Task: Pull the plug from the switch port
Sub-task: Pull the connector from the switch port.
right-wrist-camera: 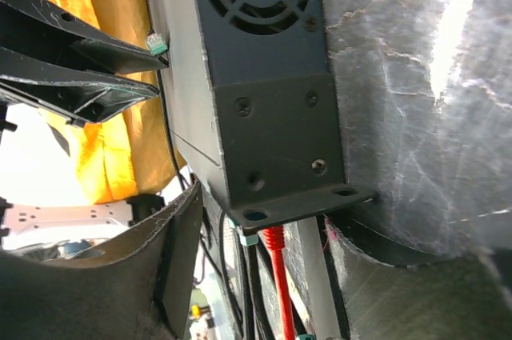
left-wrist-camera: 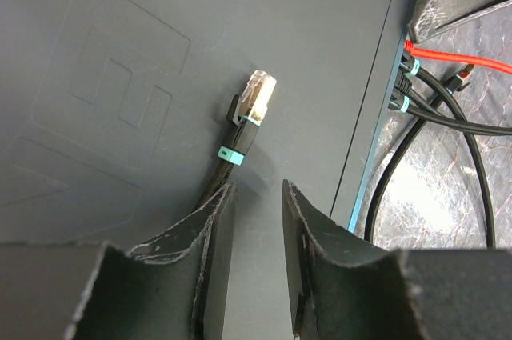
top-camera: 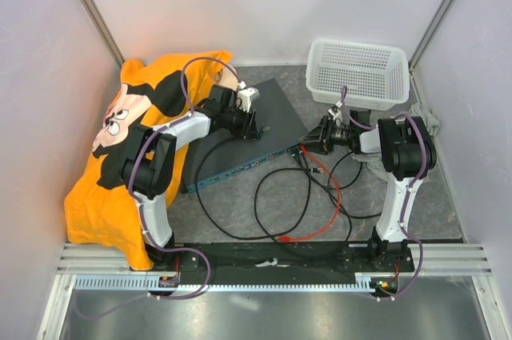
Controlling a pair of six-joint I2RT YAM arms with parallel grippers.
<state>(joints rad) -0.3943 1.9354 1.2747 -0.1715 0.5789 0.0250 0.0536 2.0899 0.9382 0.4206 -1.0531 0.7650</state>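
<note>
The switch (top-camera: 276,104) lies at an angle mid-table, dark top up, its teal front face (left-wrist-camera: 376,140) showing. A loose plug (left-wrist-camera: 254,104) with a clear tip, black boot and teal ring rests on the switch top (left-wrist-camera: 120,52). My left gripper (left-wrist-camera: 259,186) hovers over that top, open, with only bare surface between its fingers; the plug's cable runs under the left finger (left-wrist-camera: 210,220). A red plug (right-wrist-camera: 274,238) and black plugs (left-wrist-camera: 404,84) sit in the ports at the right end. My right gripper (right-wrist-camera: 264,208) is open at that corner, its fingers straddling the red plug and mounting ear (right-wrist-camera: 300,200).
A white mesh basket (top-camera: 358,74) stands at the back right. An orange printed cloth (top-camera: 104,180) covers the left side. Black cables (top-camera: 272,196) and a red cable (top-camera: 332,196) loop over the table in front of the switch. A grey rag (top-camera: 432,120) lies at the right wall.
</note>
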